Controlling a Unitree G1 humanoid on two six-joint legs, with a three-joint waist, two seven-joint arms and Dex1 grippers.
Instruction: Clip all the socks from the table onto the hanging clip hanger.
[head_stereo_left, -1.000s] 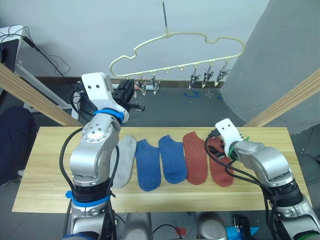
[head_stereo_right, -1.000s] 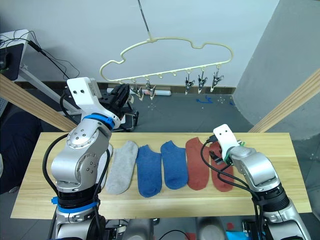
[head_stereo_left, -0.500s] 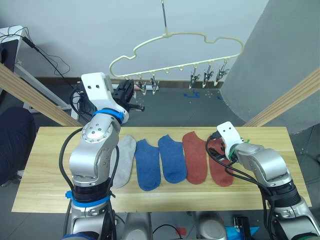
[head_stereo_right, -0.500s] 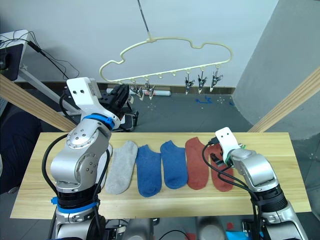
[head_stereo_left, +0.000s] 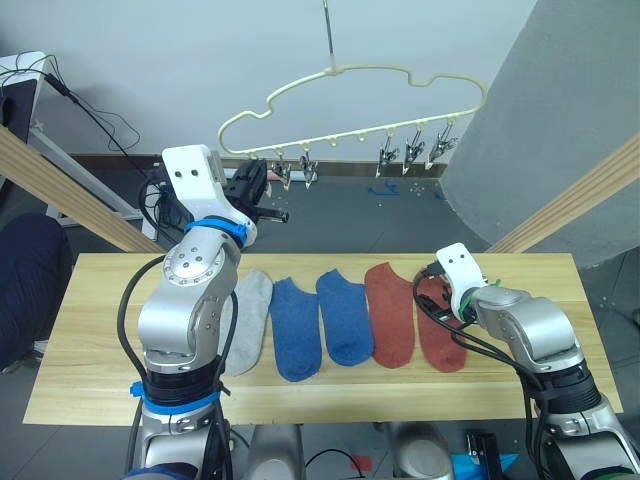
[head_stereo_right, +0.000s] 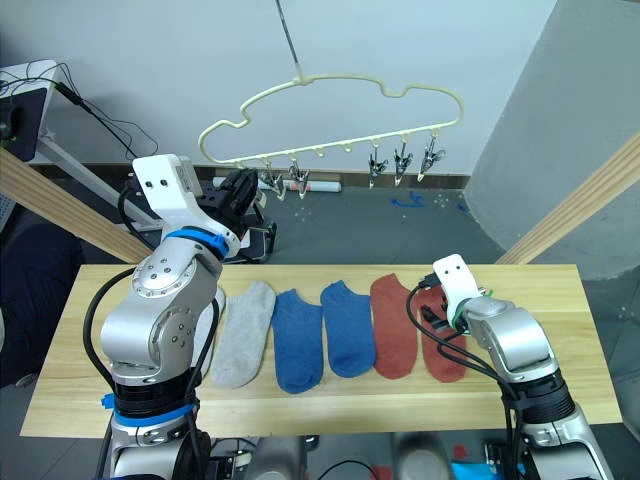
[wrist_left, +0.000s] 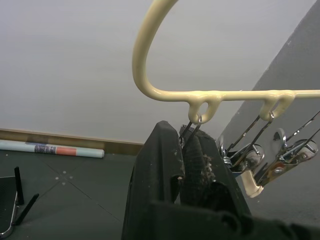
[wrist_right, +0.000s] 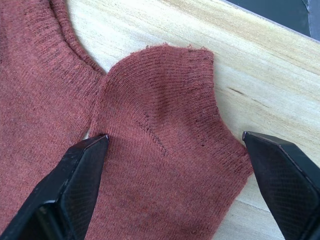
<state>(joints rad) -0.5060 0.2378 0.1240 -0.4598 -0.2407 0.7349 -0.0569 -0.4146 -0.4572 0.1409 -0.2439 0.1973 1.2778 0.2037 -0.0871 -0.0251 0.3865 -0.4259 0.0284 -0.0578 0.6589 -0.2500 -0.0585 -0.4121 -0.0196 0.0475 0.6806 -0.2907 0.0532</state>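
Here the table (head_stereo_left: 90, 330) carries six socks in a row along its middle, toes toward the near edge: two light grey socks (head_stereo_left: 250, 330), then two blue socks (head_stereo_left: 296, 330) (head_stereo_left: 344, 318), then two rust red socks (head_stereo_left: 392, 315) (head_stereo_left: 440, 335). The grey ones are partly hidden behind the left arm, and the red pair lies closest to the right edge, the two of them touching along their sides.

The clip hanger (head_stereo_left: 350, 95) hangs by its metal hook beyond the far edge of the table, its pale yellow frame level, with silver clips (head_stereo_left: 415, 150) dangling below the lower bar.

The left gripper (head_stereo_left: 255, 185) is raised to the hanger's left end. In the left wrist view its two black fingers (wrist_left: 160, 165) are pressed together around the first clip (wrist_left: 190, 131), which hangs from the small yellow loop of the frame; the neighbour clips (wrist_left: 280, 160) hang free just beside it.

The right gripper (wrist_right: 177, 150) is low over the heel end of the outer red sock (wrist_right: 165, 165), near the far edge of the table. Its fingers (wrist_right: 75, 175) are spread wide, one at each side of the sock's cuff, and they grasp nothing.
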